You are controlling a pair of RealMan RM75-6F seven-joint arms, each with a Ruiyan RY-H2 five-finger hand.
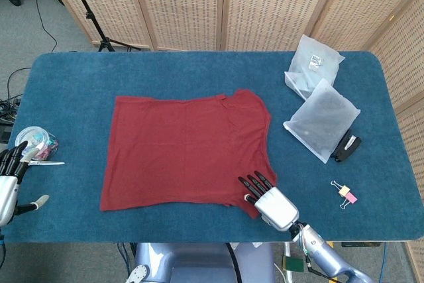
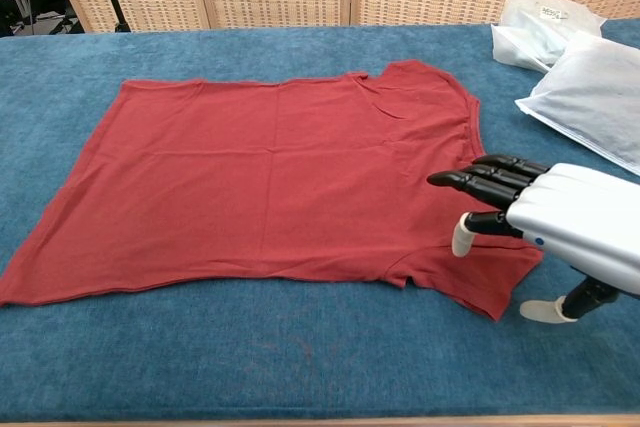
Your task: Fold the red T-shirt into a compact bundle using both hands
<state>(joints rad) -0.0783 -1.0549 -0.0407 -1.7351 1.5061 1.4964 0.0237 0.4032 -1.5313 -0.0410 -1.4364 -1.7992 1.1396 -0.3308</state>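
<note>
The right hand (image 1: 265, 198) is hovering over the near right sleeve of the red T-shirt (image 1: 185, 154), its dark fingers (image 2: 480, 179) stretched out flat and apart above the cloth, holding nothing; in the chest view the same hand (image 2: 540, 212) is showing with a pale fingertip pointing down toward the sleeve, though whether it is touching the fabric cannot be told. The left hand (image 1: 10, 177) is sitting at the far left edge of the blue table (image 1: 79, 77), well apart from the shirt, with its fingers spread and nothing in them. The shirt (image 2: 270, 177) is lying spread out flat near the middle of the table, unfolded, its collar side toward the right and its hem toward the left. Just beside the left hand a small clear container (image 1: 36, 142) with colourful contents is resting on the table, with a thin metal piece (image 1: 50, 162) near it. On the right side of the table two translucent plastic bags (image 1: 318, 94) are lying partly overlapping, a black stapler-like object (image 1: 346, 147) is sitting just beside the nearer bag, and a small binder clip (image 1: 344, 193) in yellow and pink is lying nearer the front edge
</note>
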